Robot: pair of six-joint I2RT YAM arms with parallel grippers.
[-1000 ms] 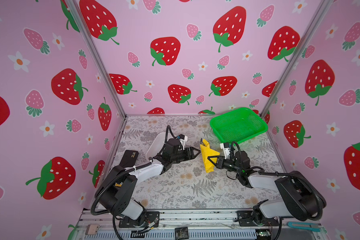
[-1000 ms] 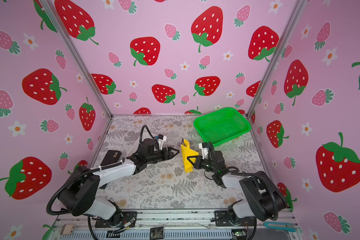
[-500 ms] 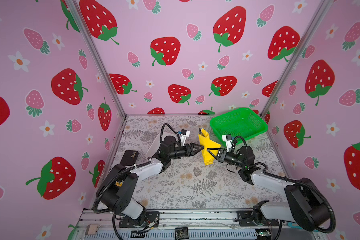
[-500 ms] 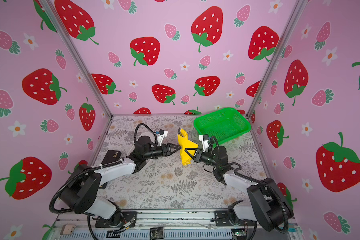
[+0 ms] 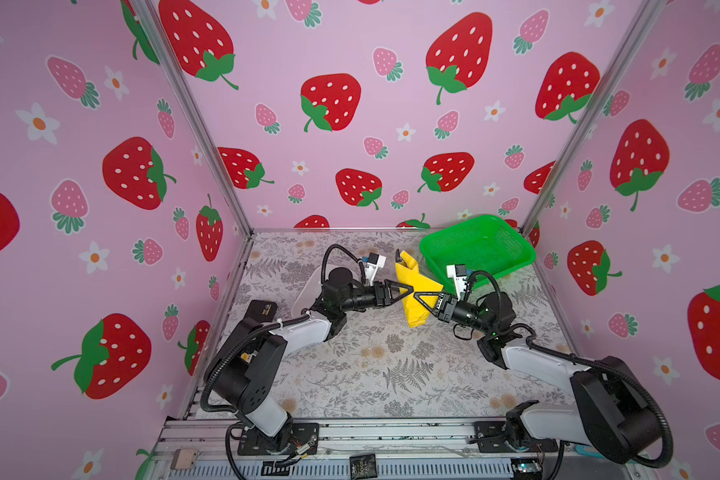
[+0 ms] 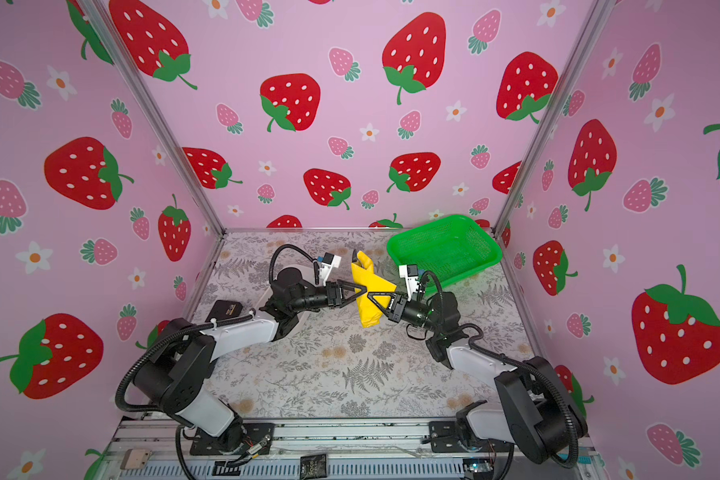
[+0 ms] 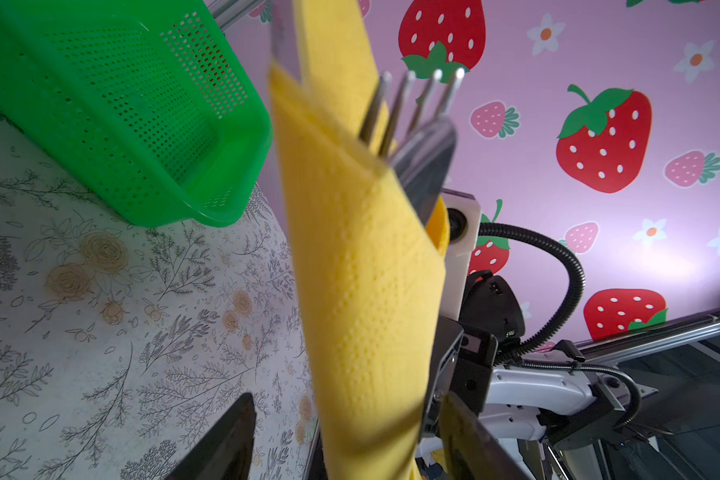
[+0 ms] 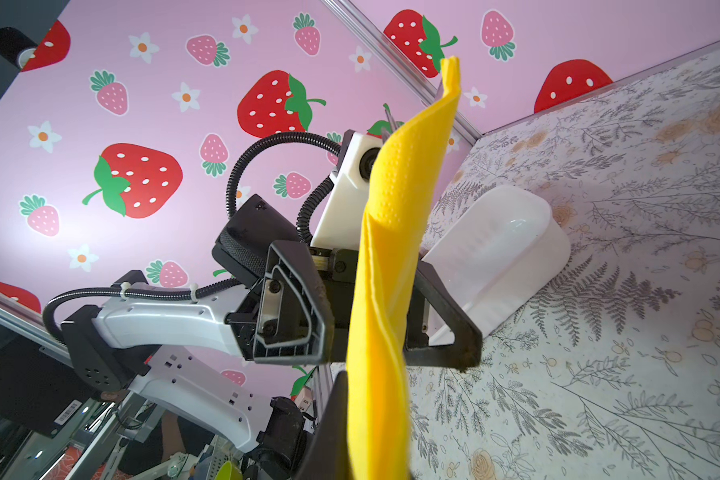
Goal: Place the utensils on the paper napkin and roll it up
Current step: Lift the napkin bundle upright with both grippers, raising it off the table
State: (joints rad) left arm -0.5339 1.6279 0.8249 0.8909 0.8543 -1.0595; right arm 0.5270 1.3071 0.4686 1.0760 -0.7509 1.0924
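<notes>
While right gripper clamps the paper napkin upright, left gripper — jaws apart — straddles it.

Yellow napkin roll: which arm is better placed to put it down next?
Right, probably. The right gripper is shut on the napkin roll; the left gripper stands open around it. The green basket also sits on the right arm's side.

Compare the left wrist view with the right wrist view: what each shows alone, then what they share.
Left wrist alone: the basket and the right arm. Right wrist alone: the white tub and the left arm. Both: the rolled napkin, fork metal at its top (only a sliver in the right wrist view), and the table.
</notes>
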